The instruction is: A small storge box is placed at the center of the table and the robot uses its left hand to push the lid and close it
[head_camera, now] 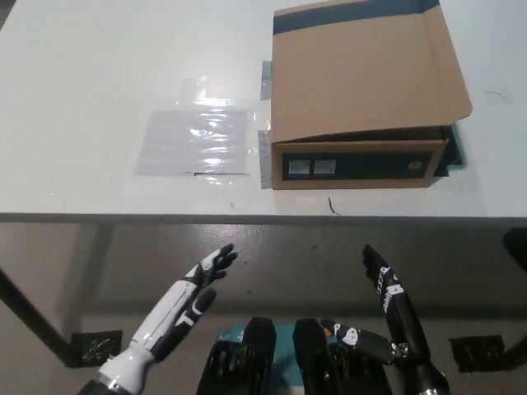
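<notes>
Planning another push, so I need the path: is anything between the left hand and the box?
Nothing visible. The left hand, open, hangs below the table edge; the box sits beyond, lid down. The plastic sheet lies flat beside the box. The right hand rests low.

storage box [362,90]: lid down, on table [99,74] | left robot hand [185,303]: open, below table edge | right robot hand [394,311]: open, low
</notes>
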